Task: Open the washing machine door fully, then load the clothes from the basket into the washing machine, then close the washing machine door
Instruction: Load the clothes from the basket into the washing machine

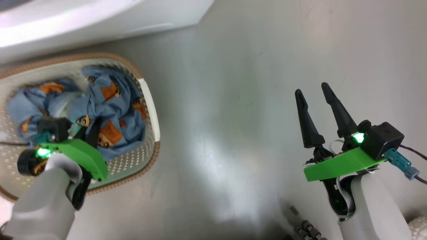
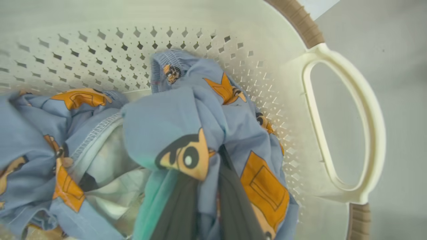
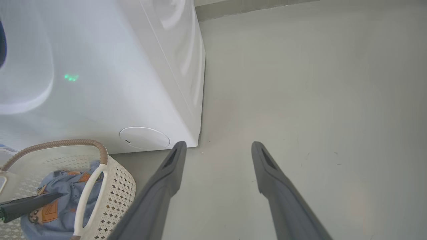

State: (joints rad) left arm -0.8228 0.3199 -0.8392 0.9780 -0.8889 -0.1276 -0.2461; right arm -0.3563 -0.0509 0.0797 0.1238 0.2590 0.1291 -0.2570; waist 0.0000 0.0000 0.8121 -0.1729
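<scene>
since the left gripper is down inside the basket with its fingers drawn nearly together on a fold of the clothes, the coming move seems to turn on a lift straight up and out, then across to the machine, which lies just past the basket's far rim at the top of the head view. the pinched fold runs lengthwise along the fingers, away from the wrist and toward the perforated wall by the handle, with the rest of the heap spread to the fingers' left. the left arm is plainly the nearer one. the right gripper hangs over bare floor, well apart from the basket, its fingers spread wide and holding nothing; its own view looks past them to the machine's white front and round flap. whether the door stands open cannot be told here. the clothes are light blue cloth with orange-brown cartoon figures and a pale white lining showing in the folds, crumpled and soft, so trailing parts are likely to drag over the rim as the bundle rises.
</scene>
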